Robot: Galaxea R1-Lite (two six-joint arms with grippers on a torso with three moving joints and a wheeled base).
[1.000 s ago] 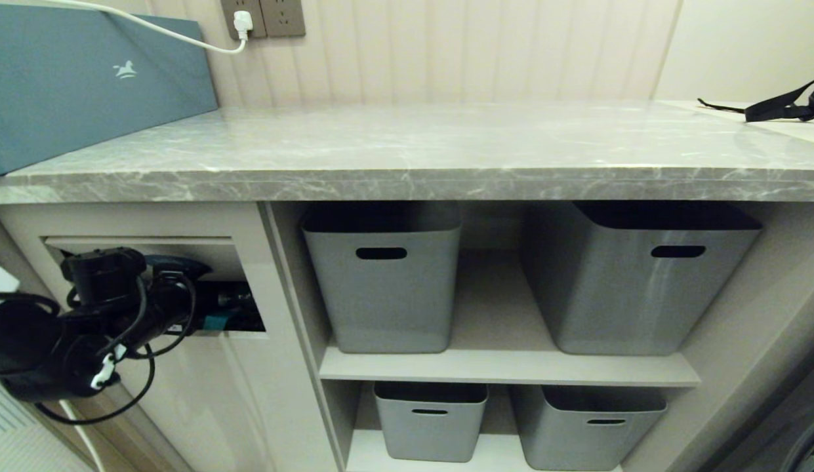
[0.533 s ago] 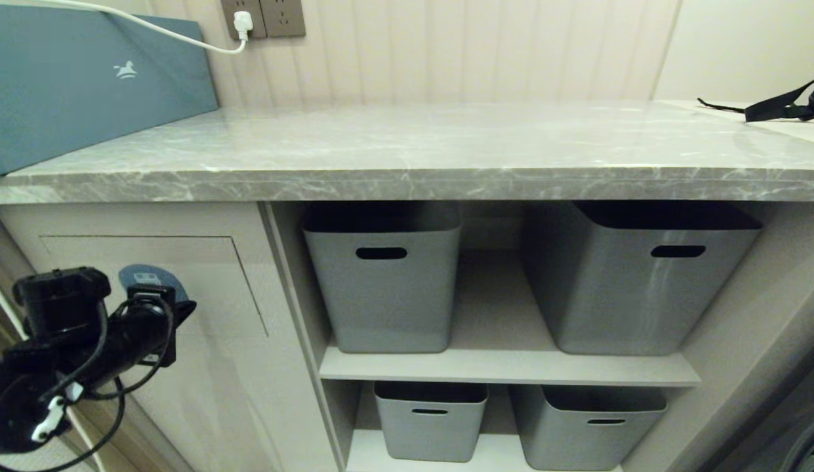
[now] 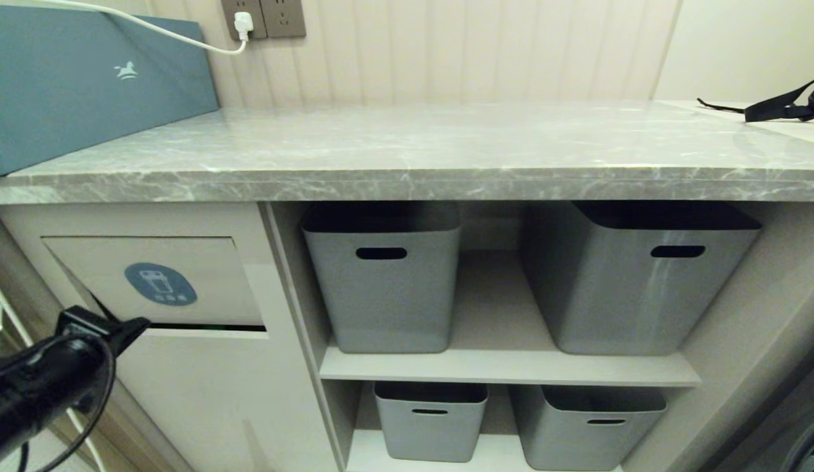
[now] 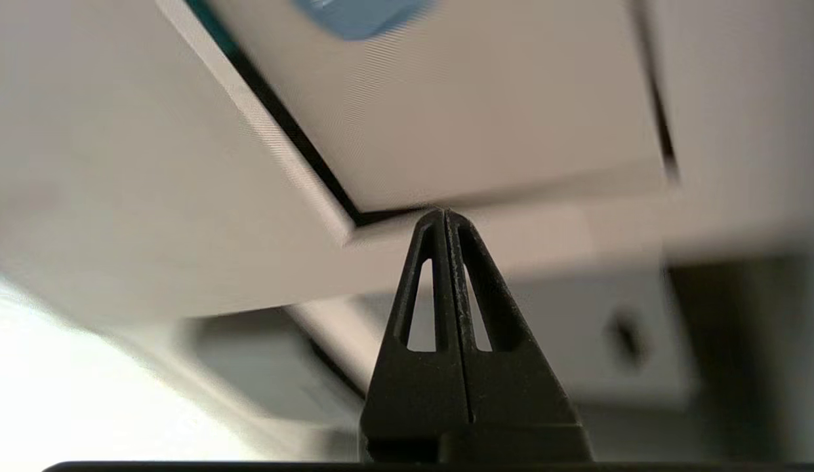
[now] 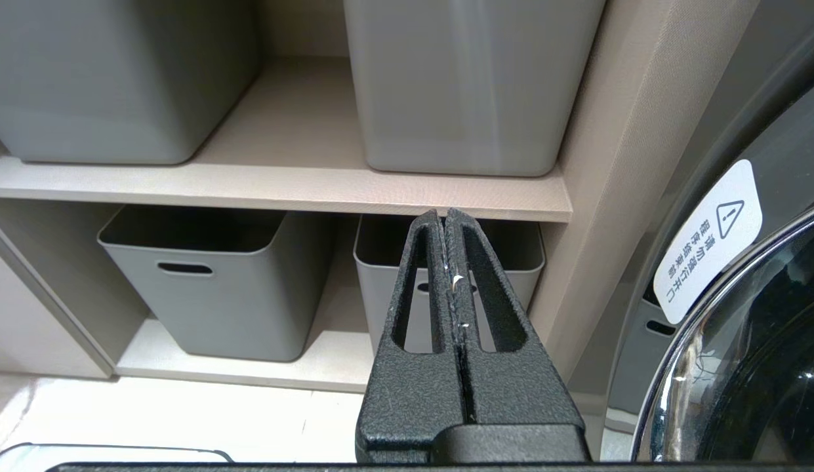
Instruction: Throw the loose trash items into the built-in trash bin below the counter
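Under the grey marble counter (image 3: 446, 183), the beige built-in trash bin has its flap (image 3: 210, 275) hanging nearly closed, with a dark slit along the bottom edge. A round blue sticker (image 3: 161, 284) marks the flap. My left gripper (image 3: 136, 324) is shut and empty, just below and left of the flap's lower corner. In the left wrist view the gripper (image 4: 444, 213) points at that corner of the flap (image 4: 479, 118). My right gripper (image 5: 444, 215) is shut and parked low in front of the shelves. The loose trash items are out of view.
Two grey tubs (image 3: 384, 282) (image 3: 643, 282) stand on the upper shelf, and two smaller ones (image 3: 429, 419) below. A blue box (image 3: 85, 78) sits on the counter's left end, a black strap (image 3: 784, 105) at the far right. A washing machine door (image 5: 741, 341) is right of the shelves.
My left gripper has come out of the bin's opening and moved up and to the left. The flap has swung back nearly closed, uncovering the blue sticker.
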